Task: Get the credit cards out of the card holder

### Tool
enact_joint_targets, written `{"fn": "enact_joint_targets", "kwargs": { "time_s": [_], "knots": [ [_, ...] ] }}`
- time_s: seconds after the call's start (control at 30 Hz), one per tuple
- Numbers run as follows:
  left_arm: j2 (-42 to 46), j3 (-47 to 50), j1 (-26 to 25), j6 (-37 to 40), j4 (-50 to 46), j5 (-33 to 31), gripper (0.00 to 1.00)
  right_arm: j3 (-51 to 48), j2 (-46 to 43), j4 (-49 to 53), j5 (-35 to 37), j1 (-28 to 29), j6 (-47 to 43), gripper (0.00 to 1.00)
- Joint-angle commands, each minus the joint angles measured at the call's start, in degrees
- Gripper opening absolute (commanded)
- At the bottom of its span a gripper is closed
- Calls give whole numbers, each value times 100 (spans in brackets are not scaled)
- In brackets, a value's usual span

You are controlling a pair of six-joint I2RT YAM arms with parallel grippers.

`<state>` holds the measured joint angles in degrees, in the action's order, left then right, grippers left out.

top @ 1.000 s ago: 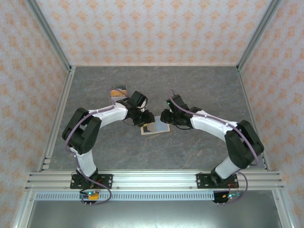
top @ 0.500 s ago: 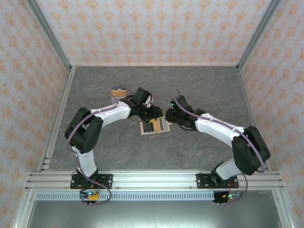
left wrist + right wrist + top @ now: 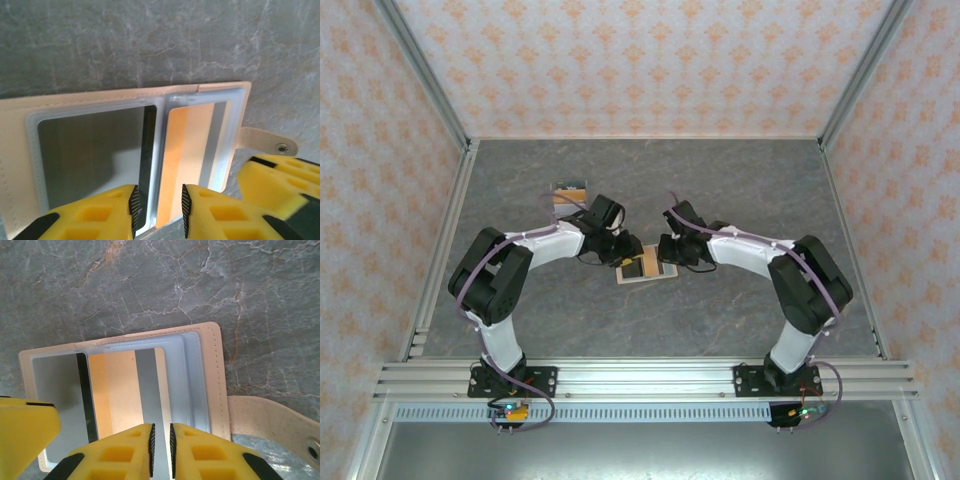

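Observation:
The beige card holder (image 3: 660, 271) lies spread open on the table between both grippers. In the left wrist view its leather (image 3: 15, 150) frames two clear pockets. A grey credit card with a black stripe (image 3: 85, 155) fills one pocket, and a tan-orange one with a grey stripe (image 3: 190, 150) fills the other. My left gripper (image 3: 157, 205) hangs open over the middle fold, at the holder's left end (image 3: 623, 255). My right gripper (image 3: 161, 440), at the other end (image 3: 666, 252), has its jaws a slit apart over the orange card's (image 3: 117, 390) grey stripe, gripping nothing.
A small pile of cards (image 3: 570, 192) lies on the table behind the left arm. The holder's snap tab (image 3: 270, 420) sticks out flat on the table on the right gripper's side. Patterned walls close off three sides, with open grey table all around.
Both grippers have narrowed. The left gripper reached over the holder and drew back to its left end. The right arm shifted and its gripper stayed at the right end.

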<state>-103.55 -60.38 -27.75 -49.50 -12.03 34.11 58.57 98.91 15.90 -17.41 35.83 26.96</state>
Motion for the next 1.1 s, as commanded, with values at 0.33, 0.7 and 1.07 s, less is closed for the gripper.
{"fn": "enact_joint_targets", "kwargs": {
  "time_s": [0.33, 0.7, 1.07],
  "knots": [
    [-409, -73, -65, -90, 527, 291, 29, 287, 478, 199, -253, 5, -78, 18],
    [-414, -1, -69, -182, 864, 592, 21, 295, 593, 233, -267, 3, -45, 18],
    [-21, 230, 52, 57, 653, 579, 11, 337, 691, 579, 191, 3, -14, 17]
  ]
}}
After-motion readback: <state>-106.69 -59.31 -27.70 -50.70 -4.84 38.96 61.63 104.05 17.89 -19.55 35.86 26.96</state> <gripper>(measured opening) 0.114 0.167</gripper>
